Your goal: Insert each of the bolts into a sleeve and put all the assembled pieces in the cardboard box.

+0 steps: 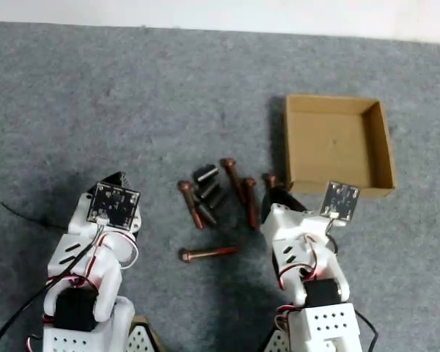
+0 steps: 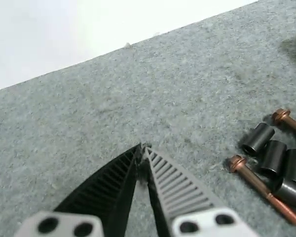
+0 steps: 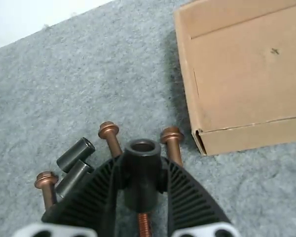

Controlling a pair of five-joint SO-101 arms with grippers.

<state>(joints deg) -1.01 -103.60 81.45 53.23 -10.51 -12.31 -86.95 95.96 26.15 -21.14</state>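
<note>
My right gripper (image 3: 142,164) is shut on a black sleeve (image 3: 142,173) that it holds upright, hollow end showing. A copper threaded piece (image 3: 142,221) shows below the sleeve, between the fingers. In the high view this gripper (image 1: 277,195) sits just left of the cardboard box (image 1: 290,147), which holds nothing. Several copper bolts (image 1: 191,206) and black sleeves (image 1: 206,174) lie in a loose cluster between the arms; one bolt (image 1: 209,254) lies apart, nearer the arm bases. My left gripper (image 2: 142,149) is shut on nothing, well above bare carpet (image 1: 117,179), left of the cluster.
Grey carpet covers the table. Two bolt heads (image 3: 108,131) (image 3: 171,134) flank the held sleeve, with two loose sleeves (image 3: 76,153) beside them. The box's near wall (image 3: 246,139) is close to the right gripper. Sleeves (image 2: 257,139) and a bolt (image 2: 259,185) lie off to the left gripper's side.
</note>
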